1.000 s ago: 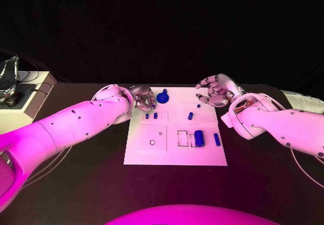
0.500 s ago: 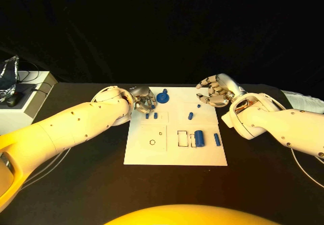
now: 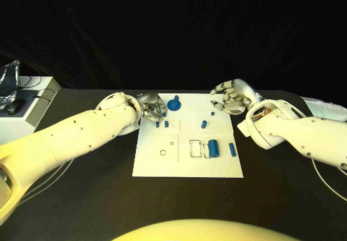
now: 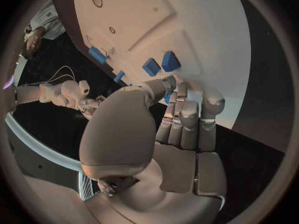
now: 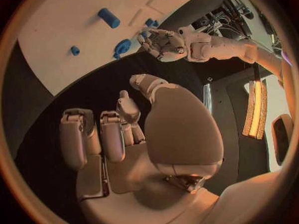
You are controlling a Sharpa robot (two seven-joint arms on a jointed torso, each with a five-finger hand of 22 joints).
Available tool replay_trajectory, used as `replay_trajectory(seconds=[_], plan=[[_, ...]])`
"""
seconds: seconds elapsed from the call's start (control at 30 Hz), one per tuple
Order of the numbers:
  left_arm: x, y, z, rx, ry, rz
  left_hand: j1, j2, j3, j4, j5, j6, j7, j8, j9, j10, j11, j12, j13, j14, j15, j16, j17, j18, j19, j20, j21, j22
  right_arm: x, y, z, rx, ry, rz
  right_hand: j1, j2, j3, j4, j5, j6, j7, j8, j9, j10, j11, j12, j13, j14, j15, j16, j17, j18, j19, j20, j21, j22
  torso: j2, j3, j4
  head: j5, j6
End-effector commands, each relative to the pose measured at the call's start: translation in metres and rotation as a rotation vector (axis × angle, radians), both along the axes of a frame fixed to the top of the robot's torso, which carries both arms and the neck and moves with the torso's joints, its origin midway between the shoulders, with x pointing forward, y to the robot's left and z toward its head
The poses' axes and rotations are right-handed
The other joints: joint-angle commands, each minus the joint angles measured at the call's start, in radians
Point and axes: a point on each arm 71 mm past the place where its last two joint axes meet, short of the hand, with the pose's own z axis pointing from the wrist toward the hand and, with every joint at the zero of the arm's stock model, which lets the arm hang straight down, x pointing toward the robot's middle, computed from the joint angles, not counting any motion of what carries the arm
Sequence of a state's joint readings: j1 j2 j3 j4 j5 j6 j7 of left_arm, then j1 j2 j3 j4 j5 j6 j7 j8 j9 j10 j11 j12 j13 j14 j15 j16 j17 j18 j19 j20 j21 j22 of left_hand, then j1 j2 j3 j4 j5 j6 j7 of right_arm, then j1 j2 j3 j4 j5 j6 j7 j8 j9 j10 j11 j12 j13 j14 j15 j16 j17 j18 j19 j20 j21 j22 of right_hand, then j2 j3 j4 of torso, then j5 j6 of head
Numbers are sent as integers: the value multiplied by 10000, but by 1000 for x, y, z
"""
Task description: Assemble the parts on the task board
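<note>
The left hand (image 3: 152, 107) hovers at the far left corner of the board (image 3: 188, 165), fingers curled in; the wrist view hints at a sliver of blue between thumb and fingers, but whether it pinches a part cannot be told. The right hand (image 3: 232, 98) hangs over the far right corner, fingers loosely bent and apart, holding nothing.

The round part (image 3: 174, 105) stands just right of the left hand, near the far edge. Two small blocks (image 3: 162, 124) lie just near of that hand, side by side. A small peg (image 3: 204, 123) lies mid-board, and a smaller piece (image 3: 212, 114) sits just near of the right hand. A cylinder (image 3: 212, 148) rests beside the rectangular slot (image 3: 196, 147) on the near right, with a thin bar (image 3: 231, 148) right of it. A round hole (image 3: 163, 152) waits on the near left.

The work appears to be at a pick-up stage, most parts lying loose. The next move likely calls for the left hand to draw back to the left, away from the parts, without nudging them.
</note>
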State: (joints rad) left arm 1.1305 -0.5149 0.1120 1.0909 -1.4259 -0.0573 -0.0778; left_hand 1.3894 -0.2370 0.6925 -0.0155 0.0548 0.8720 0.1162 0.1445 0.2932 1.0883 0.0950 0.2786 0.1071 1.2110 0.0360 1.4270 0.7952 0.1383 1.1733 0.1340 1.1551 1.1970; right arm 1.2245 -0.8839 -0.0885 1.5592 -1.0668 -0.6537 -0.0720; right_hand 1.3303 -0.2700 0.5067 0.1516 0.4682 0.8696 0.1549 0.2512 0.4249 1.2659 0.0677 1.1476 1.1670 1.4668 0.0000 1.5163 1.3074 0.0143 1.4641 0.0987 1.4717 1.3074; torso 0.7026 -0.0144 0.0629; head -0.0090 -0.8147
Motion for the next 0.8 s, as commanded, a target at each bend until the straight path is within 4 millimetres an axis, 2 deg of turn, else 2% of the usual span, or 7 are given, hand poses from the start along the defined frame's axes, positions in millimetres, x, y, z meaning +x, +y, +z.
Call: replay_trajectory(seconds=[0.03,0.3,0.5,0.67,0.7,0.77,0.8], plan=[[0,1,1,-7,-119,92,-69,14,-28,-5,-43,-109,-6,-54,-20,23,57,-35,17,-73,-17,7,-43,-64,-133,-6,-90,-48,0,0,0,-66,-56,82,-88,11,82,-23,8,-92,15,18,14,-240,-21,-353,-331,673,-100,-60,1215,132,597,-65,-109,1915,-7,0,8,-14,17],[3,12,2,131,-51,357,-91,5,-88,4,-44,-128,-27,-81,-55,-201,135,-129,33,-286,41,-51,-313,-18,-341,23,-291,-214,3,-6,-1,-115,-49,-8,-160,-63,363,-135,-68,-105,-14,92,77,-1883,-61,-3589,-3318,555,-147,-346,737,205,483,-109,-456,1707,-14,-3,2,-29,65],[5,23,7,42,-202,614,-93,-15,-166,7,-43,-157,-82,-126,-116,-701,315,-279,25,-754,197,-171,-852,48,-669,143,-595,-452,7,-13,-3,-209,-15,-76,-195,-106,623,-273,-273,-109,-14,164,151,-1879,-48,-5526,-4978,519,-166,-517,490,250,426,-110,-721,1557,-22,-7,6,-43,112],[8,35,21,-1209,-776,891,-17,94,-81,3,-42,39,74,-39,-105,-710,320,-223,51,-991,209,-252,-1271,69,-710,185,-630,-482,11,-20,-6,-654,106,84,116,-32,814,-638,-961,158,1,114,136,-1697,-18,-6985,-6225,545,-134,-510,537,249,460,-127,-717,1579,-36,-7,7,-53,145],[8,38,24,-1639,-834,945,-18,132,-39,19,-42,197,163,42,-83,-682,306,-190,63,-1236,197,-367,-1785,102,-801,184,-721,-564,11,-21,-6,-791,101,143,192,-12,851,-721,-1124,285,-1,82,121,-1609,-8,-7311,-6510,548,-125,-507,545,246,465,-118,-711,1589,-44,-4,7,-55,147],[9,45,31,-2904,-859,1145,31,186,81,-7,-51,625,453,284,-21,-565,257,-79,101,-2021,148,-888,-3044,356,-1740,146,-1649,-1335,13,-24,-8,-1166,90,290,278,15,879,-818,-1342,435,-7,20,95,-1462,-2,-7719,-6864,549,-116,-508,549,237,481,-109,-675,1619,-57,3,6,-80,173],[9,50,34,-3590,-770,1271,33,234,100,-7,-46,732,540,360,-10,-468,225,21,139,-2165,120,-1087,-3182,471,-2236,117,-2145,-1727,15,-25,-8,-1375,91,361,316,25,891,-857,-1419,499,-6,-3,85,-1439,10,-7889,-7003,550,-110,-507,552,235,486,-106,-665,1629,-56,3,5,-94,187]])
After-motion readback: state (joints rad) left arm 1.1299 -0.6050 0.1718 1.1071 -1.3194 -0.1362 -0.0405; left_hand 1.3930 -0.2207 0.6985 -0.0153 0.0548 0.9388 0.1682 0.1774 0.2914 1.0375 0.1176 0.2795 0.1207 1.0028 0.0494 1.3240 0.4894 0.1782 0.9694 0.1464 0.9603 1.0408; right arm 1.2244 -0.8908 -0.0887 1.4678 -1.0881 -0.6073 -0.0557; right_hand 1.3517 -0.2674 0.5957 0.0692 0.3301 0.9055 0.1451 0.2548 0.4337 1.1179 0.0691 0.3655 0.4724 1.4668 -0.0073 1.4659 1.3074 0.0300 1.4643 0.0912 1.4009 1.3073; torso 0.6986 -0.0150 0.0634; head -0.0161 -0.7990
